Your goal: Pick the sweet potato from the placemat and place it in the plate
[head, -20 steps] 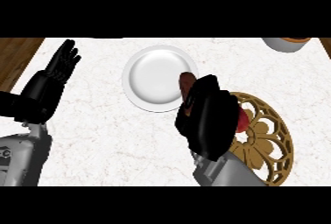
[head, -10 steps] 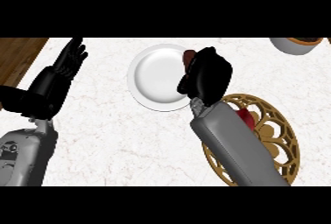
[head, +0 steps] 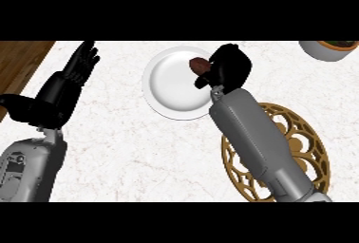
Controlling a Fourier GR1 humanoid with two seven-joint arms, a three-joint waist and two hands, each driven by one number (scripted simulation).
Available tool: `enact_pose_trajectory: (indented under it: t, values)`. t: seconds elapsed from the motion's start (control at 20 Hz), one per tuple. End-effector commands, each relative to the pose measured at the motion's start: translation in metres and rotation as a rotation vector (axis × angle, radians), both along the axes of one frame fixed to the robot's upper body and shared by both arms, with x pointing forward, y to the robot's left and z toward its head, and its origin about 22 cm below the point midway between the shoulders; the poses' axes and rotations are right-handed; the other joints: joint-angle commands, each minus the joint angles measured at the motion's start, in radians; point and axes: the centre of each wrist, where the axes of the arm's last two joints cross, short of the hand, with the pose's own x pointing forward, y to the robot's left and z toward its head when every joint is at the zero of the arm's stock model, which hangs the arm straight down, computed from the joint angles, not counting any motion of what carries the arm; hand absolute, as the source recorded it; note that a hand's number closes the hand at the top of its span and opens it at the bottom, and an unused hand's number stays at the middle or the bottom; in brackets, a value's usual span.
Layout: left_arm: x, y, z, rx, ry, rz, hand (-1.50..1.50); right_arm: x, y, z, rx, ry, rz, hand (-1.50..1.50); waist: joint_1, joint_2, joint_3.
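1. We have the sweet potato [head: 199,63] in our right hand [head: 228,66], whose fingers are curled round it; only its reddish-brown end peeks out at the hand's 9 o'clock side, over the 2 o'clock part of the plate [head: 168,102].
2. Our left hand [head: 67,88] rests open at the counter's 9 o'clock edge, fingers straight and pointing toward 12 o'clock, holding nothing.
3. We judge the main risk to be where the potato is let go: it sits near the plate's rim rather than its middle, so it could land on the rim and roll onto the counter [head: 126,142].
4. A release from too high could make it bounce or skid across the smooth plate.
5. We cannot tell how far the potato is above the plate; the steep downward view hides the height.
6. Most of the potato is hidden by the fingers, so its length and tilt are unclear.
7. Our right forearm covers part of the placemat [head: 308,152], and a plant pot at 2 o'clock is cut off at the top.
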Motion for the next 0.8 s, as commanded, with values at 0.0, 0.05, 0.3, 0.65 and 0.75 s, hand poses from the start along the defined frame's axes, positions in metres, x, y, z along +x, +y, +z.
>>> enact_pose_trajectory:
  t: [0.0, 0.05, 0.3, 0.65, 0.75]
  values:
    - [0.001, 0.003, 0.004, -0.003, 0.005, -0.007, 0.0, 0.011, -0.006, -0.017, 0.183, 0.006, -0.16, -1.5, 0.017, 0.004, 0.001]
    - [0.001, -0.004, -0.001, 0.001, -0.004, -0.016, 0.0, 0.011, -0.01, -0.022, 0.211, -0.032, -0.147, -1.5, 0.01, 0.007, 0.002]
    - [0.003, -0.011, 0.002, 0.002, -0.013, -0.032, 0.0, 0.023, -0.001, -0.005, 0.269, -0.168, -0.11, -1.5, 0.018, 0.004, 0.001]
    - [0.0, -0.002, 0.002, 0.005, -0.001, -0.022, 0.0, 0.029, 0.001, 0.006, 0.414, -0.431, -0.168, -1.5, 0.014, -0.006, 0.001]
    - [0.009, -0.009, 0.0, 0.0, 0.003, -0.019, 0.0, 0.029, 0.002, 0.007, 0.446, -0.488, -0.168, -1.5, -0.004, 0.002, 0.001]
